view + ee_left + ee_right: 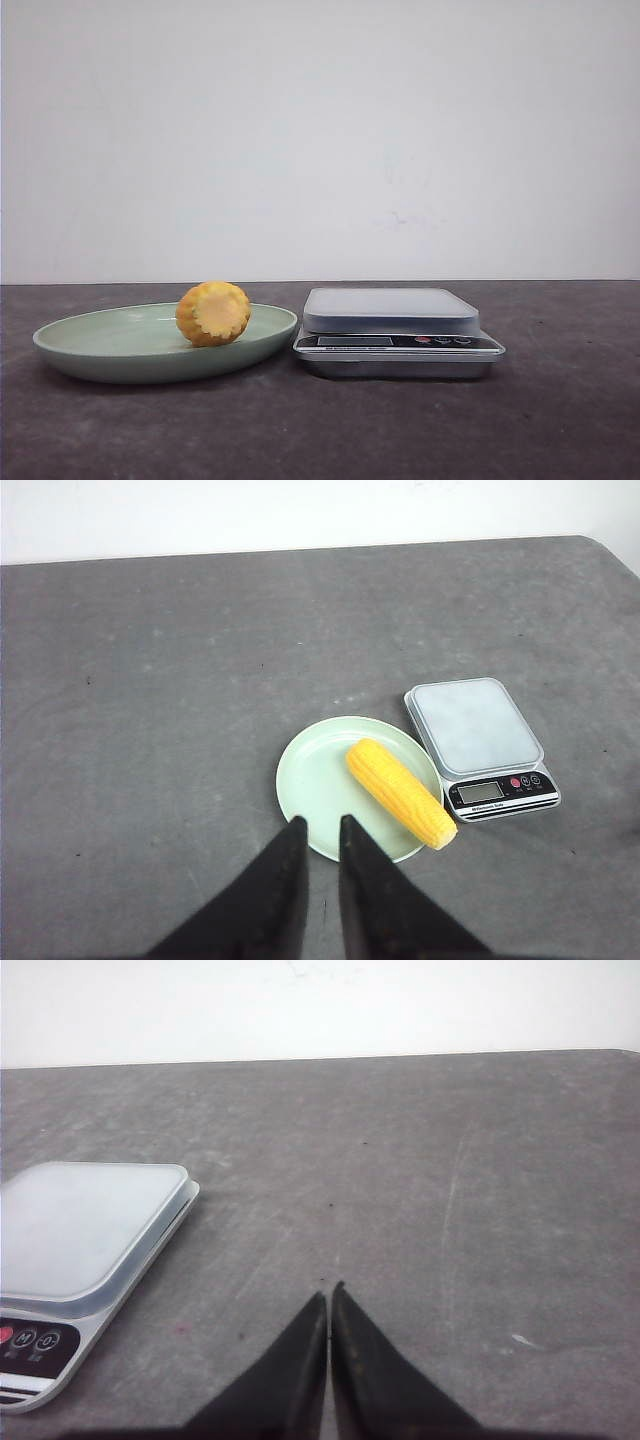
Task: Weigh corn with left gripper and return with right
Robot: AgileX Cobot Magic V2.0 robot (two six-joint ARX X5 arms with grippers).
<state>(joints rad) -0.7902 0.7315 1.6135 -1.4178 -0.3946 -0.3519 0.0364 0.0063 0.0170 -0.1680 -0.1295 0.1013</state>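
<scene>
The yellow corn (213, 313) lies on a pale green plate (110, 338) left of the middle, its paler cut end facing me. In the left wrist view the corn (400, 792) is a long cob lying slantwise, its end reaching over the plate (318, 780) rim toward the scale. My left gripper (322, 822) hangs high above the plate's near edge, its fingers a narrow gap apart and holding nothing. My right gripper (329, 1292) is shut and empty, low over bare table beside the scale. Neither gripper shows in the front view.
A silver kitchen scale (390, 312) with a grey platform stands right beside the plate, its display and buttons facing me. The scale (475, 728) platform is bare. In the right wrist view the scale (80, 1225) sits off to one side. The dark grey tabletop meets a white wall behind.
</scene>
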